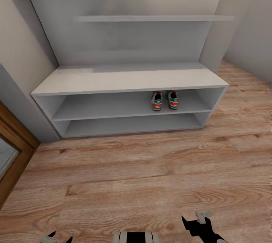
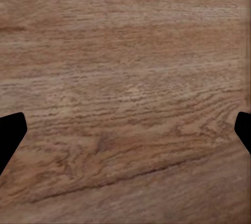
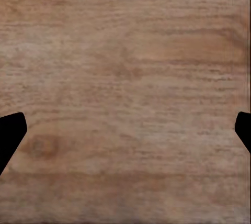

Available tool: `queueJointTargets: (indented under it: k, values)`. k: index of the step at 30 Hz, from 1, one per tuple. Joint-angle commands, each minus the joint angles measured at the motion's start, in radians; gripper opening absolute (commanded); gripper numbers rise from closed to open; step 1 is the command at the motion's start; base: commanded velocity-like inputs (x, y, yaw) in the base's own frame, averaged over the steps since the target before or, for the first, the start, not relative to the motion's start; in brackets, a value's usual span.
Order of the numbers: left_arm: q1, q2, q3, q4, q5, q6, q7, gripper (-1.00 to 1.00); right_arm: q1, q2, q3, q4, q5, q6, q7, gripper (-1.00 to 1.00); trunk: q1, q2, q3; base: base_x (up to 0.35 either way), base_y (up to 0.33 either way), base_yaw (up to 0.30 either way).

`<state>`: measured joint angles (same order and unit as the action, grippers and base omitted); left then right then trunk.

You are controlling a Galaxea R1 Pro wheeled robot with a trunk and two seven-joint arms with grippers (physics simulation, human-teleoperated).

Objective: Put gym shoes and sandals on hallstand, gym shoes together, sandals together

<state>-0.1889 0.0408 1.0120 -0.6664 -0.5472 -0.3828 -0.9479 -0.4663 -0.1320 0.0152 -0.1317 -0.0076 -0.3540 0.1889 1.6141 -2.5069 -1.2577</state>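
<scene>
The light-grey hallstand [image 1: 128, 78] stands against the wall ahead in the head view. Both gym shoes [image 1: 164, 100], white with green stripes and red-orange accents, sit side by side on its upper low shelf, toward the right end. The sandals are out of view. My right gripper [image 1: 200, 223] and left gripper [image 1: 56, 237] hang low at the near edge of that view, far from the rack. In the wrist views the left gripper [image 2: 125, 135] and right gripper [image 3: 125, 135] are open, black fingertips [image 2: 10, 130] wide apart, with nothing between them, over the wood-plank corridor floor [image 1: 136, 175].
A long upper shelf [image 1: 151, 18] runs across the hallstand's back panel. A wooden door frame [image 1: 15, 148] borders the floor at the left. Grey walls close in on both sides of the rack, and floor stretches between me and the rack.
</scene>
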Motion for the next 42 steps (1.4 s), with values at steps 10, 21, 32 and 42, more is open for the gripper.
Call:
queueJointTargets:
  k: [10,21,32,42]
  values:
    - [-0.001,-0.001,0.007,0.001,-0.008,-0.005,-0.005,1.0,0.003,-0.002,-0.001,0.001,-0.002,-0.003,0.003,1.0,0.0,0.0,0.005,0.0,0.0,-0.239]
    - [-0.001,0.0,0.007,0.002,-0.008,-0.005,-0.005,1.0,0.006,-0.004,-0.002,0.0,-0.002,-0.006,0.003,1.0,0.0,0.0,0.012,0.0,0.0,-0.246]
    - [-0.001,0.001,0.007,0.002,-0.008,-0.005,-0.005,1.0,0.007,-0.005,-0.001,0.001,-0.002,-0.021,0.003,1.0,0.0,0.0,0.018,0.0,0.0,-0.247]
    - [-0.001,0.001,0.016,0.002,-0.006,-0.005,-0.005,1.0,0.008,-0.005,-0.001,0.001,-0.002,-0.023,0.003,1.0,-0.002,0.001,0.044,0.0,0.0,-0.248]
